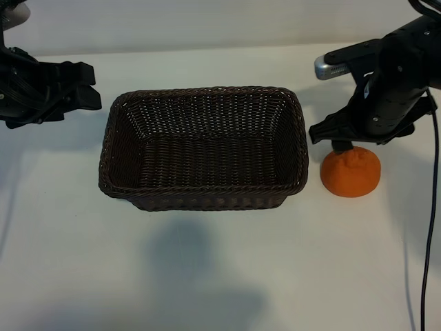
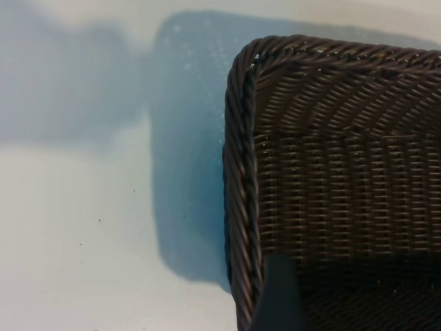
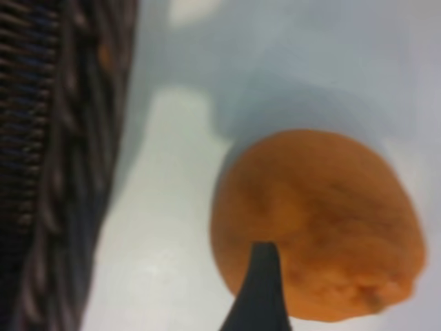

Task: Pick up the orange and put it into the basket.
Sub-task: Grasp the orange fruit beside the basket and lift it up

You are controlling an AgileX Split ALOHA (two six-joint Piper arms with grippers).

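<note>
- L gripper point(image 1: 86, 86), far left of the exterior view: parked beside the basket's left end, just off the rim, jaws spread wide, nothing in them. Its wrist cam looks down on a basket corner w/ one dark fingertip point(image 2: 279, 296) at the edge of frame. Idle arm, not in the way.
- Basket point(image 1: 204, 200): dark brown wicker, sits mid-table betw. the two arms, nothing inside. From the R claw it lies to its left, near side wall close by.
- Table point(image 1: 207, 276): pale, bare apart from the basket and the fruit; shadows only.
- Orange point(image 1: 351, 173): on the table just right of the basket, not touching it, directly under the R claw.
- R gripper point(image 1: 344, 141): pointing steeply down right over the orange, jaws wide apart, holding nothing yet. One finger point(image 3: 258, 289) shows in its wrist view in front of the fruit point(image 3: 317, 224); can't tell if it touches the skin.
- Step in hand, my read: approach/pre-grasp, pick not made.
- Next move needs: settle a bit lower so fingers straddle the fruit's widest part, close, lift clear above the rim, carry left, drop in.
- Obstacles: only the basket's right wall point(image 3: 62, 172), near the claw; lift must clear it. Round fruit could roll if one finger nudges first. Cable point(image 1: 433, 207) hangs right of the arm, prob. harmless.
</note>
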